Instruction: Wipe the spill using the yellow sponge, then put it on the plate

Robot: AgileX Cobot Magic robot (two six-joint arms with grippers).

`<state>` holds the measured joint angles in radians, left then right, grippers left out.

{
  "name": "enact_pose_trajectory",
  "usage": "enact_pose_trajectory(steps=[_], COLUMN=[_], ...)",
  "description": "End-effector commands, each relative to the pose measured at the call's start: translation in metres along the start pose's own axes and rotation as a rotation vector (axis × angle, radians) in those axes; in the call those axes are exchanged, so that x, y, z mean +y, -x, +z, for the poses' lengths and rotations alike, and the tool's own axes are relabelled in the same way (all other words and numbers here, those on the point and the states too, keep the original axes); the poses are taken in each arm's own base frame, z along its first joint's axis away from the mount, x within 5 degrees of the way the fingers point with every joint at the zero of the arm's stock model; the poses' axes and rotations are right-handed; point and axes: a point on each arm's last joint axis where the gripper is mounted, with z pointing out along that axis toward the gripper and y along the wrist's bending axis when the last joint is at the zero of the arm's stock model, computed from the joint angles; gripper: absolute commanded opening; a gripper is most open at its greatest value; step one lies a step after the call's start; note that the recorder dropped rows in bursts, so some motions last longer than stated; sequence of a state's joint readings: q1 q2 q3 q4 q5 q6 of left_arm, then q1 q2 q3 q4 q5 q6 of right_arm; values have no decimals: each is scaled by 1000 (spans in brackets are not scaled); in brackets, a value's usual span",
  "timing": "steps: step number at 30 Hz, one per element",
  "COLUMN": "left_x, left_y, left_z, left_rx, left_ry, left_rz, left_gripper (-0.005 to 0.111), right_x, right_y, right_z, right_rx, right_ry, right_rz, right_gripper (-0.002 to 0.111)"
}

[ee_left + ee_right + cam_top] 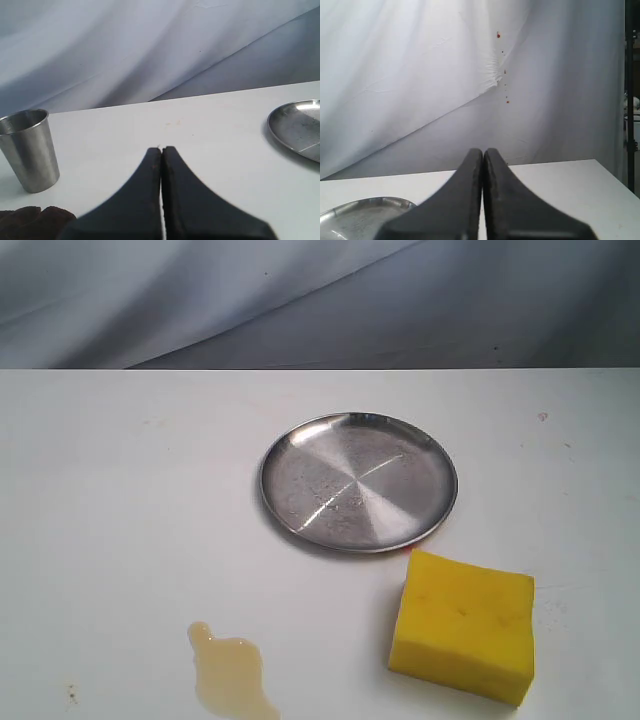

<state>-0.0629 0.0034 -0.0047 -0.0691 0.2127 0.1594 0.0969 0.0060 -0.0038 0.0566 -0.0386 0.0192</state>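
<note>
Both claws, the left gripper and right gripper, are pressed together, while the thick yellow foam sponge lies just beside the round silver metal plate, well apart from the pale amber spill across open white table.

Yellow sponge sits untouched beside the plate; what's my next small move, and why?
Probably open the right gripper and bring it over the yellow sponge: its jaws are shut, the sponge lies free on the right side near the plate, and the spill is unwiped.
</note>
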Motion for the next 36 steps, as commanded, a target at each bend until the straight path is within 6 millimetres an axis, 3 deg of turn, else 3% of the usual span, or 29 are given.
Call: enact_pose_trajectory(steps=[1, 7, 10, 11, 13, 19, 22, 27, 31, 36], left_x=[0, 0, 0, 0, 0, 0, 0, 0, 0, 0], left_y=[-1, -1, -1, -1, -1, -1, -1, -1, -1, -1], left_z=[0, 0, 0, 0, 0, 0, 0, 0, 0, 0], left_rx=[-6, -6, -6, -6, -6, -6, -6, -6, -6, -6], left_ry=[-5, -5, -5, -5, -5, -5, -5, -5, -5, -5], left_rz=[1, 1, 1, 1, 1, 1, 1, 1, 1, 1], left_gripper=[0, 0, 0, 0, 0, 0, 0, 0, 0, 0], right_x=[0, -1, -3, -3, -2, 2, 6, 19, 46, 81], right_y=[-1, 7, 9, 9, 12, 56, 79, 98, 94, 63], right_z=[0, -1, -1, -1, -1, 5, 27, 78, 114, 149], right_rx=[-5, -93, -114, -121, -132, -170, -29, 470, 806, 1097], right_ry=[-4, -4, -8, -8, -1, 22, 3, 55, 254, 487], right_rz=[-19, 62, 446, 472, 427, 368, 309, 55, -44, -64], right_gripper=[0, 0, 0, 0, 0, 0, 0, 0, 0, 5])
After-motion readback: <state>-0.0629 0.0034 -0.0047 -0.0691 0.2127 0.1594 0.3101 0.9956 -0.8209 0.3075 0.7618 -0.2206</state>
